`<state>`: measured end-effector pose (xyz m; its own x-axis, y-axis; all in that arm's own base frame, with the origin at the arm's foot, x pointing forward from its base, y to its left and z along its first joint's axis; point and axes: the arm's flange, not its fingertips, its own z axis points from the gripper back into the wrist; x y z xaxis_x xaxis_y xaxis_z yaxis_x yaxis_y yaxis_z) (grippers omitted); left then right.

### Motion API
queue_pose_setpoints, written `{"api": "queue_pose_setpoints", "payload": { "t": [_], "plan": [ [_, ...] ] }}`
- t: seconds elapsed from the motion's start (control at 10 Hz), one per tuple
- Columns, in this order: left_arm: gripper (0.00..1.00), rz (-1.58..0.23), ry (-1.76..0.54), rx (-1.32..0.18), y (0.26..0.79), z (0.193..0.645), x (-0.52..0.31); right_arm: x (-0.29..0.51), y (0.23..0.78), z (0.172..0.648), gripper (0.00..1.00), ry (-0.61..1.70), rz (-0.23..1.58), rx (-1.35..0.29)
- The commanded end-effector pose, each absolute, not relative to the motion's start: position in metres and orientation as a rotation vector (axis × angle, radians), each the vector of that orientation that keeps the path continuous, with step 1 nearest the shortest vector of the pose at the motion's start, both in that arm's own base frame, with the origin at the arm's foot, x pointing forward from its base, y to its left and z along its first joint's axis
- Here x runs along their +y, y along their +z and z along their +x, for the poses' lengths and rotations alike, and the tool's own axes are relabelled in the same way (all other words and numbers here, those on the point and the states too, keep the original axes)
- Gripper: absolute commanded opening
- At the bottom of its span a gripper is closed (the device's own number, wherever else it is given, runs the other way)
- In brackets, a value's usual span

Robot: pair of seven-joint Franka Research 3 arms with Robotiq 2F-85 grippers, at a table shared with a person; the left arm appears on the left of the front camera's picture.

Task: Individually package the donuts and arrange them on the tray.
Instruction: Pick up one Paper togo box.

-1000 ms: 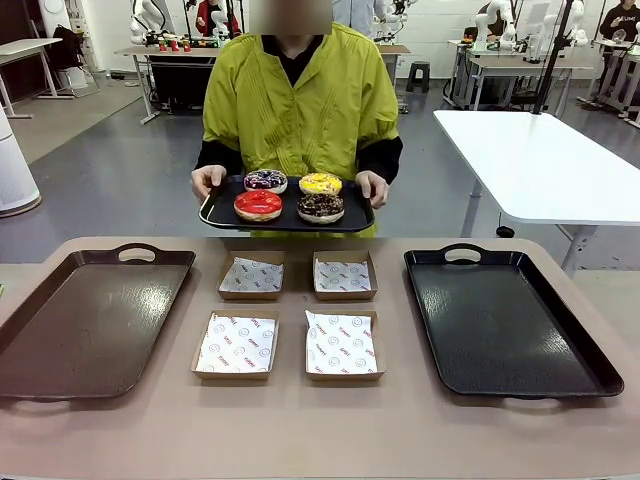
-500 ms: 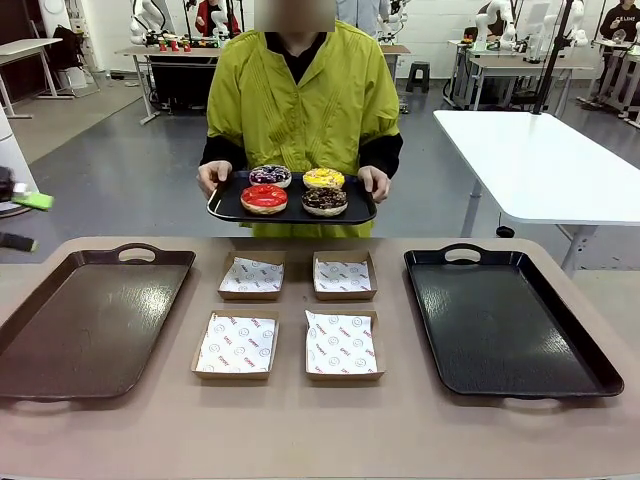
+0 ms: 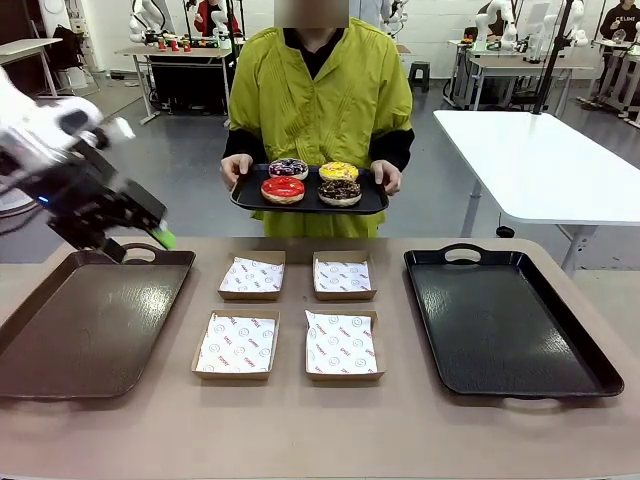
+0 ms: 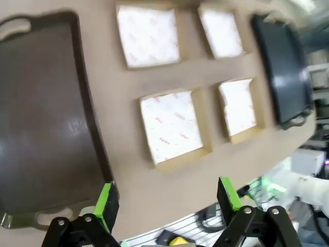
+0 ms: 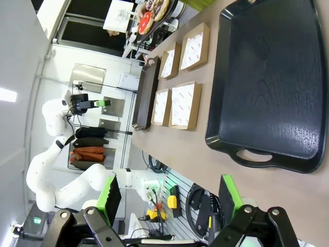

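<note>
Since the earlier frame, the left hand [image 4: 167, 198] has entered the front view from the left and now sits above the far end of the brown tray [image 3: 90, 320]; its outline is motion-blurred. The person has shifted right and holds the serving tray [image 3: 370, 203] higher, at chest level beyond the far edge of the surface [image 3: 400, 430].

Donut positions on the serving tray, two by two:
- red-glazed donut [image 3: 283, 188]: near left
- sprinkled donut [image 3: 288, 167]: far left
- yellow donut [image 3: 338, 170]: far right
- chocolate donut [image 3: 340, 191]: near right

All four donuts are on the serving tray, well apart from both robot hands.

Surface layout: the brown tray lies at the left and the black tray [image 3: 505, 320] at the right. Between them stand four paper-lined cardboard boxes in two rows: far left box [image 3: 252, 276], far right box [image 3: 344, 275], near left box [image 3: 236, 346], near right box [image 3: 343, 346]. Each box holds only its printed liner.

Left hand: fingers spread wide, nothing between the green pads. The left wrist view looks down on the brown tray and the boxes.

Right hand [image 5: 168, 193]: fingers spread wide, nothing held. The right wrist view looks along the surface over the black tray.
</note>
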<state>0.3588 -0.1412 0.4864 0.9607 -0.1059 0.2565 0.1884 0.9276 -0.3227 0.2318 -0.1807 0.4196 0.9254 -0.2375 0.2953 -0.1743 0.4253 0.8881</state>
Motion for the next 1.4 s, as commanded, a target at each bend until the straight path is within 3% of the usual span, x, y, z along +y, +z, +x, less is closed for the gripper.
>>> {"api": "queue_pose_setpoints", "payload": {
  "t": [0.0, 0.6, 1.3],
  "plan": [
    [1.00, -0.231, -0.138, -0.153, 0.458, 0.385, -0.165, -0.181, 0.419, 0.233, 1.00, -0.030, 1.157, -0.428],
    [1.00, -0.127, -0.099, -0.060, 0.354, 0.408, -0.220, -0.181, 0.419, 0.233, 1.00, -0.030, 1.157, -0.428],
    [1.00, -0.029, -0.094, -0.087, 0.331, 0.408, -0.236, -0.181, 0.419, 0.233, 1.00, -0.030, 1.157, -0.428]
  ]
}}
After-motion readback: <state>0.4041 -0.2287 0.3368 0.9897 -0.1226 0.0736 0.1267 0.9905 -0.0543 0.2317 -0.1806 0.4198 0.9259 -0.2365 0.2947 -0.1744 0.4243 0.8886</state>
